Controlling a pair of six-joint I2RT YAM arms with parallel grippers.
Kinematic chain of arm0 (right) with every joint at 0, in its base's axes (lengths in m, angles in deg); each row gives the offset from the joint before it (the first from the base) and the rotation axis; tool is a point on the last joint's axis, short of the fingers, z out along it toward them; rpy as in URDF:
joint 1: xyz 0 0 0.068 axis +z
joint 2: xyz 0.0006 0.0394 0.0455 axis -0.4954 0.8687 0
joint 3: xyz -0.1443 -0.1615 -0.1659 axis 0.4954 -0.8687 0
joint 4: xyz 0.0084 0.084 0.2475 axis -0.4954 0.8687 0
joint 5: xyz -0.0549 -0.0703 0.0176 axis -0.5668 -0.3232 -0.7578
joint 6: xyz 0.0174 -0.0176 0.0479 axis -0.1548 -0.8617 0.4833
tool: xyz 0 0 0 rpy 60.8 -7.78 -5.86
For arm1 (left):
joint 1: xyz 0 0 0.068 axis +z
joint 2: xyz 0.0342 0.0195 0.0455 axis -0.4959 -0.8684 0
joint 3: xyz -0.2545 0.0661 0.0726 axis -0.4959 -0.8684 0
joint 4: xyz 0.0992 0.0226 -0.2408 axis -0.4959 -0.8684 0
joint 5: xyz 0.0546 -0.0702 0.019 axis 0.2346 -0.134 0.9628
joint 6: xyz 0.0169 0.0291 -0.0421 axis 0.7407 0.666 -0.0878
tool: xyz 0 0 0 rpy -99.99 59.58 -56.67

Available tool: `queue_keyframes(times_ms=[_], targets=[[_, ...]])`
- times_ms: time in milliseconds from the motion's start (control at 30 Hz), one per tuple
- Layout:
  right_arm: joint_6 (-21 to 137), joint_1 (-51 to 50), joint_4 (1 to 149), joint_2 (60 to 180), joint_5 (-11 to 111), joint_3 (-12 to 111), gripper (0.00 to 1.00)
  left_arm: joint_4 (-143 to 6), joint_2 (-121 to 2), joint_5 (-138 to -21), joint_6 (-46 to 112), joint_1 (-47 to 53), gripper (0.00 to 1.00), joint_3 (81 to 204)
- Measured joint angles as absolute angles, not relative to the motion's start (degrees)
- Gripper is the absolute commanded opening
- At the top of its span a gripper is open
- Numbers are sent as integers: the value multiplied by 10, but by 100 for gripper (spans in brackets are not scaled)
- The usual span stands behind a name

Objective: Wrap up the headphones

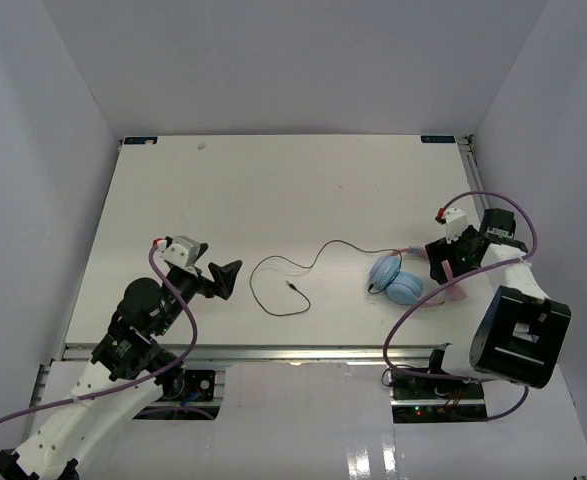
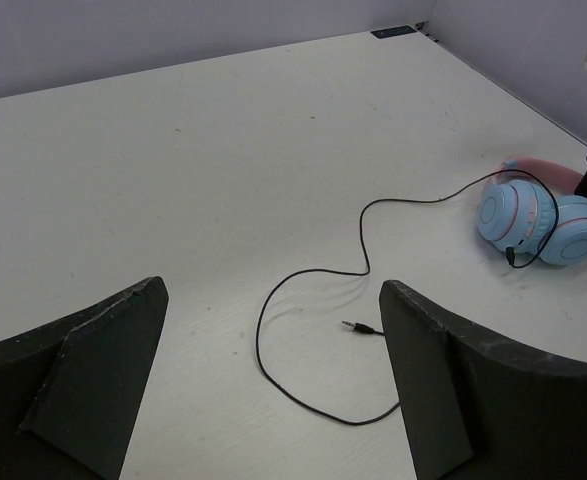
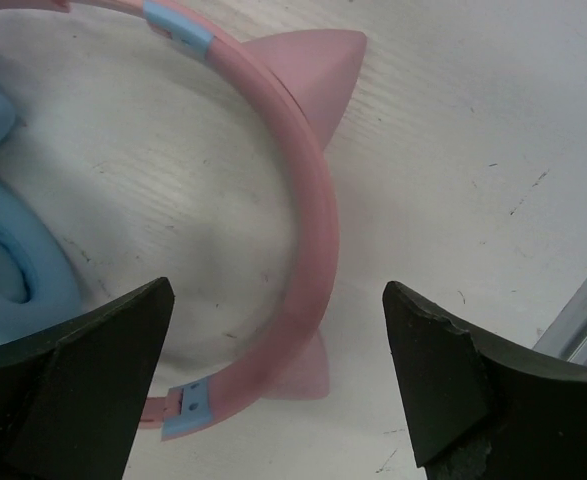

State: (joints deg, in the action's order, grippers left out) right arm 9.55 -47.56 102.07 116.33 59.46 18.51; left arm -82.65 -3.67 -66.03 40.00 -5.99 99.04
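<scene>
On the surface (image 1: 273,190), the headphones (image 1: 398,284) lie at right, pink headband (image 3: 318,220) beneath the wide-open, empty right fingers (image 3: 453,390); the black cord (image 2: 259,335) trails leftward toward the left fingers (image 2: 93,370), likewise spread and empty, farther off.

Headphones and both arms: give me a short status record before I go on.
headphones: lying on the table, right side, earcups together
cord: unwound, loose loop trailing left from the earcups
plug: free on the table, ahead of the left jaws
left jaws: open, empty
right jaws: open over the pink headband, not gripping
wrap: not started
</scene>
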Motion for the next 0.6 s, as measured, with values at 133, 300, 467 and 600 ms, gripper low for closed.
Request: queue_keyframes(times_ms=[133,300,467,600], targets=[[103,-476,992,1198,580,187,73,-824,-37,-663,400,-60,98,990],[106,-471,989,1260,562,215,65,-824,-37,-665,400,-60,98,990],[100,-468,989,1265,549,209,47,-823,-35,-666,400,-60,98,989],[100,-462,989,1273,549,212,26,-816,-30,-688,400,-60,98,982]])
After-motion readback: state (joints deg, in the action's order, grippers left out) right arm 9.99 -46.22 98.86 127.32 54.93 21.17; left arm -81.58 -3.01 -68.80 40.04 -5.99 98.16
